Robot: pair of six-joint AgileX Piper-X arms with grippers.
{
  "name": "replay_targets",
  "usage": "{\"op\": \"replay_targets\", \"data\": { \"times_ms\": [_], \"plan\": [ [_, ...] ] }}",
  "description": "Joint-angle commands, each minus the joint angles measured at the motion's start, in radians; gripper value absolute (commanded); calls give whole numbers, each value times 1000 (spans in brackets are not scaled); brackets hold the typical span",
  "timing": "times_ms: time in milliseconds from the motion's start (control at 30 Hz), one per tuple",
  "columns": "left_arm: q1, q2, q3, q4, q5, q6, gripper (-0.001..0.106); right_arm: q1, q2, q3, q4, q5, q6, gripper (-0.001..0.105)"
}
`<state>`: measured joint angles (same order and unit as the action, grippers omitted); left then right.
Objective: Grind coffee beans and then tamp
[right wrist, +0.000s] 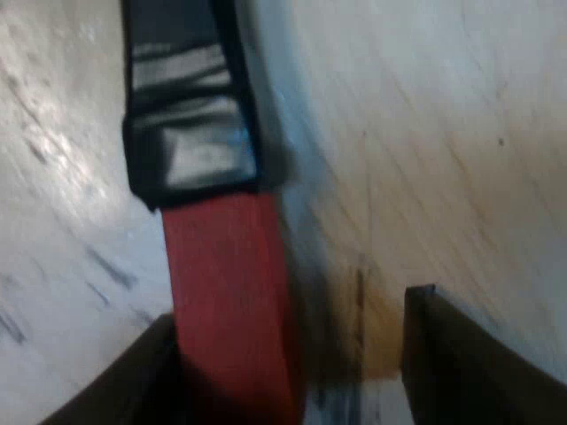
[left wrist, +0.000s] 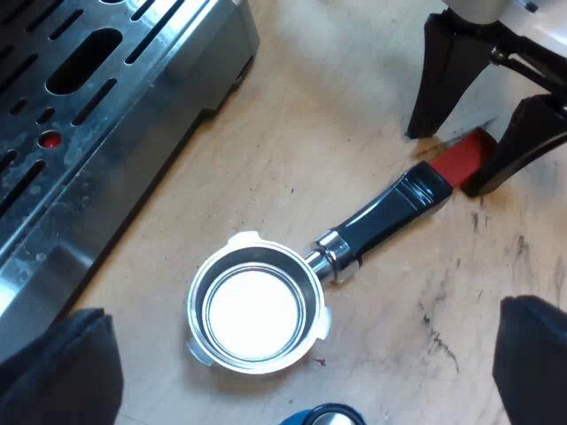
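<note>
While the metal holder point(left wrist: 257, 310) lies flat on the wooden table point(left wrist: 310, 115) with its basket mouth facing up, my right gripper point(left wrist: 447, 162) stands at the far tip of its handle point(left wrist: 390, 212). Its two black fingers point(left wrist: 443, 80) are spread apart, one on each side of the red end point(left wrist: 461, 159). From the right wrist view, the right gripper point(right wrist: 288, 323) straddles that red end point(right wrist: 226, 292). The red part sits hard up against one finger point(right wrist: 133, 381), or very nearly so; I cannot tell whether they touch. A clear strip of table point(right wrist: 425, 133) separates it from the other finger, so nothing is pinched. The dark section of the handle point(right wrist: 190, 106) runs away from the fingertips.

My left gripper point(left wrist: 306, 354) hangs above the basket end, its fingers point(left wrist: 62, 372) parted wide, one beyond each side of the basket and neither touching it. The inside of the basket looks pale and flat. The holder lies just beside the slotted metal drip tray point(left wrist: 89, 133) of the espresso machine, apart from it. A sliver of something blue point(left wrist: 323, 416) shows near the basket; I cannot tell what it is
</note>
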<state>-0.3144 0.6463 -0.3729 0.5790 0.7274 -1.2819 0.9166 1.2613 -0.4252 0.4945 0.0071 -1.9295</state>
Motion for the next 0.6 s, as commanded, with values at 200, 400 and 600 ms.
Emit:
{"op": "replay_targets", "data": {
  "times_ms": [200, 400, 600],
  "plan": [
    [-5, -3, -2, -9, 26, -64, 86, -6, -59, -102, 362, 16, 19, 69],
    [-5, -3, -9, -9, 24, -134, 86, -6, -136, -175, 431, 18, 19, 69],
    [-5, -10, -86, 26, -64, -134, 86, -6, -216, -265, 491, 18, 22, 69]
  ]
}}
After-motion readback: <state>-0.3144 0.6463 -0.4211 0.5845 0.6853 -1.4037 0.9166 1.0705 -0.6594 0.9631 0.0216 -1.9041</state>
